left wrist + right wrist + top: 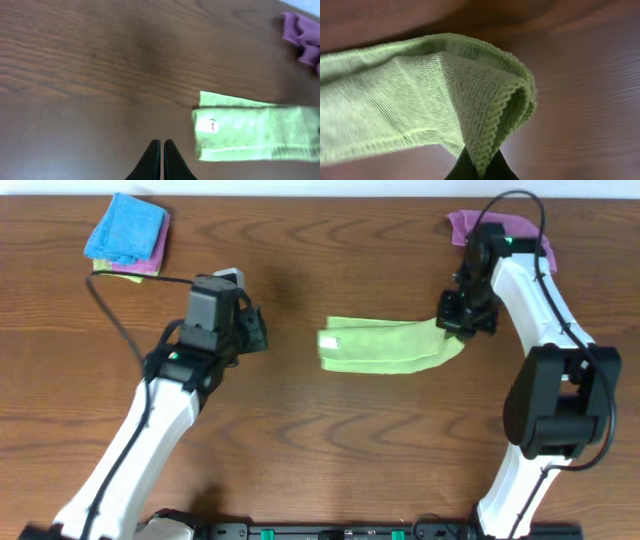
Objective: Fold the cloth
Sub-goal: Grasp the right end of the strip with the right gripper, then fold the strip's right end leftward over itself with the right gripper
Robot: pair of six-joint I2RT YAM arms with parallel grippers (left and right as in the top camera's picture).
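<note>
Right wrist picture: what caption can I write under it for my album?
Right jaws pinch the folded end of the lime-green cloth, holding it above the wooden table.

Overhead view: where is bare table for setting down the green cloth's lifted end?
Free: between the left gripper and the lime-green cloth, and the wide table strip in front of it. Crowded: far corners, holding the cloth stack and purple cloth.

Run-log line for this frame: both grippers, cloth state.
task: fold cloth | lime-green terry cloth: folded strip, right end lifted | right gripper: shut on cloth end | left gripper: shut, empty, apart from cloth
</note>
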